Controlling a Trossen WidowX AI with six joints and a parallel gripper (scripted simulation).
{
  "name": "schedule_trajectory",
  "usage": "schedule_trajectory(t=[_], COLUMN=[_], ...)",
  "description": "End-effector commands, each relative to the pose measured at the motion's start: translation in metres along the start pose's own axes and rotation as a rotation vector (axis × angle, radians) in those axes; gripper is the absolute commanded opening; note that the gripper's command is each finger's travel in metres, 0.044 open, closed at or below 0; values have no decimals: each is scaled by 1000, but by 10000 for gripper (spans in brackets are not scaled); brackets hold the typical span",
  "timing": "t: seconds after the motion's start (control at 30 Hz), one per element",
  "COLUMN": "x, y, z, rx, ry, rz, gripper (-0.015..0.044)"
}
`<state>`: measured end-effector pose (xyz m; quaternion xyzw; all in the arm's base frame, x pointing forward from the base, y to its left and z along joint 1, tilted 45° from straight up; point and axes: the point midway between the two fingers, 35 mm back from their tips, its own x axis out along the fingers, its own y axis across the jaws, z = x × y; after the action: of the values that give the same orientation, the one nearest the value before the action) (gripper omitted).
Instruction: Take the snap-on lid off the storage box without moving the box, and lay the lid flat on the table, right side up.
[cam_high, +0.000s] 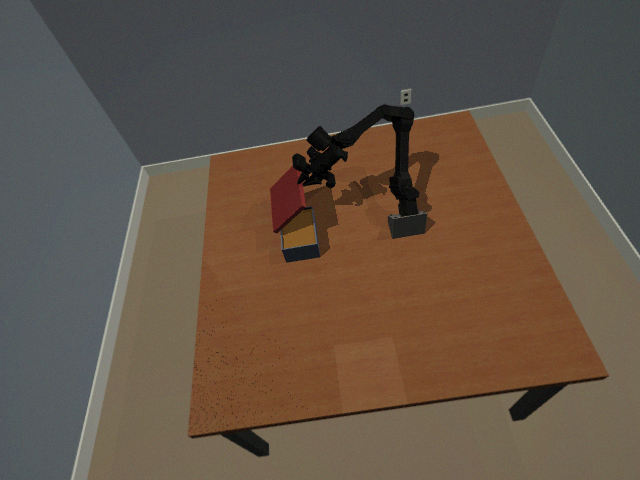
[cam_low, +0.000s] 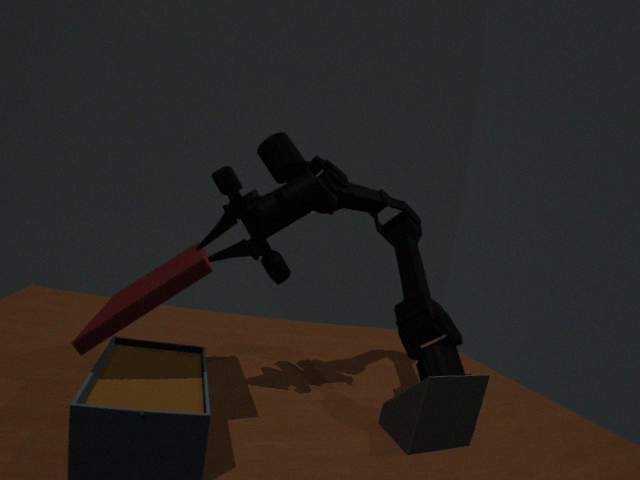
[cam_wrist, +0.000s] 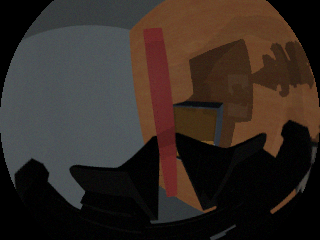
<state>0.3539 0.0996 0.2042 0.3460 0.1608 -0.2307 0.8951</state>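
Observation:
The red lid (cam_high: 288, 200) (cam_low: 144, 294) (cam_wrist: 159, 90) is off the box and held in the air, steeply tilted, its far edge lower than the edge at the fingers. My gripper (cam_high: 301, 180) (cam_low: 203, 253) (cam_wrist: 167, 140) is shut on the lid's edge nearest the arm, one fingertip on each side. The open storage box (cam_high: 301, 253) (cam_low: 136, 439) (cam_wrist: 219, 125) stands upright on the table, dark blue outside with a yellow-orange inside. The lid hangs above and beyond the box's far left part, apart from its rim in the exterior view.
The wooden table (cam_high: 413, 310) (cam_low: 310, 439) (cam_wrist: 170, 20) carries the box and the arm's grey base block (cam_high: 408, 226) (cam_low: 449, 413), which stands to the right of the box. Walls rise beyond the table's back edge, one with a white socket (cam_high: 405, 96).

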Motion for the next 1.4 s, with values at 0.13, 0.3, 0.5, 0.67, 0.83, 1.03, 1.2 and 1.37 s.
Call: schedule_trajectory(t=[0.13, 0.3, 0.5, 0.67, 0.83, 1.03, 1.2, 1.37], x=[-4, -5, -6, -7, -8, -9, -10, -11], y=[2, 1, 0, -1, -2, -3, -4, -5], z=[17, 27, 39, 49, 59, 71, 81, 91], rx=[2, 2, 2, 1, 1, 1, 1, 0], ry=[5, 4, 4, 4, 3, 3, 3, 2], rz=[12, 12, 12, 12, 12, 12, 12, 12], gripper=[0, 0, 0, 0, 0, 0, 0, 0])
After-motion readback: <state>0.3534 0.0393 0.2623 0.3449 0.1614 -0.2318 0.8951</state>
